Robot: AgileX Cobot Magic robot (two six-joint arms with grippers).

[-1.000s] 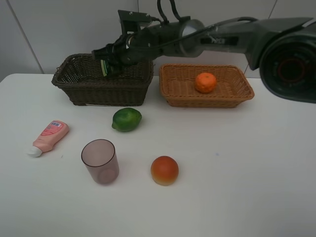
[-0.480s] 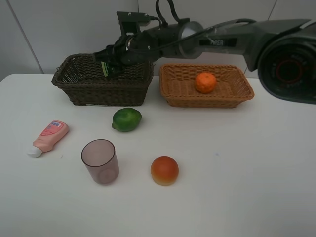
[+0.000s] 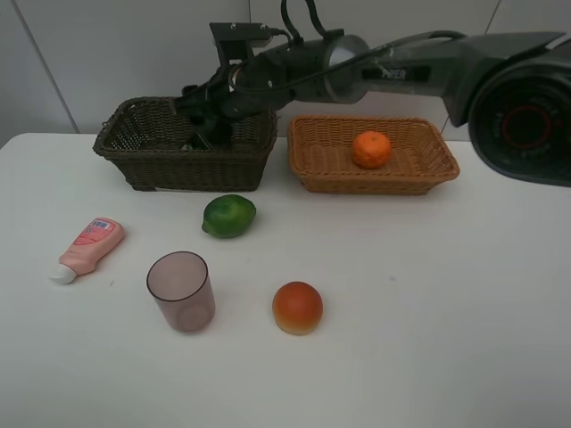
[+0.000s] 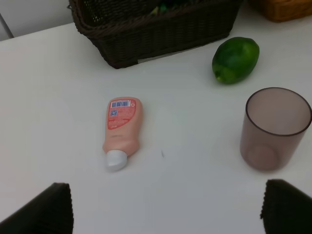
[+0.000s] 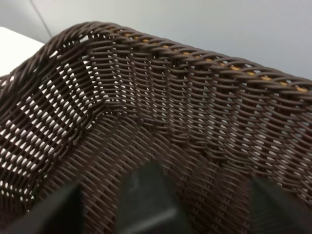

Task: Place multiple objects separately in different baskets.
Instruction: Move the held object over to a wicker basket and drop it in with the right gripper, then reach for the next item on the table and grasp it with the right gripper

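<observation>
Right gripper (image 3: pixel 203 125): I have it reached across the middle and dipped inside the dark brown basket (image 3: pixel 134 165); its wrist view shows the fingers wide apart with a gap on each side of a dark shape (image 5: pixel 146 192), so it grips nothing
Dark shape: too blurred to name for certain; I judge it the small yellow-green packet, down on the weave close to the basket wall
Left gripper (image 4: pixel 168 195): jaws spread wide and empty, hanging over the table (image 3: pixel 446 312) near the pink tube (image 4: pixel 122 129) and the mauve cup (image 4: pixel 275 129)
Fruit: the mandarin (image 3: pixel 371 149) sits in the tan basket (image 3: pixel 428 169), the lime (image 3: pixel 229 216) lies just in front of the dark basket, and the red-orange fruit (image 3: pixel 297 308) is out in the open beside the cup
Risk, pulling out: the fingers are deep among wicker walls, so a slanted lift could hook the rim and drag or tip the basket
Risk, packet: if a finger catches it on the way up, it comes back out or topples against the wall
Risk, round things: the lime and the red-orange fruit will roll off at a nudge from a closing finger
Risk, cup: upright and likely light, so a side knock tips it toward the fruit
Risk, arms: if I send the left in for the tube or cup too soon, both arms crowd the same basket
Risk, sorting: a fruit dropped in the dark basket spoils the split
</observation>
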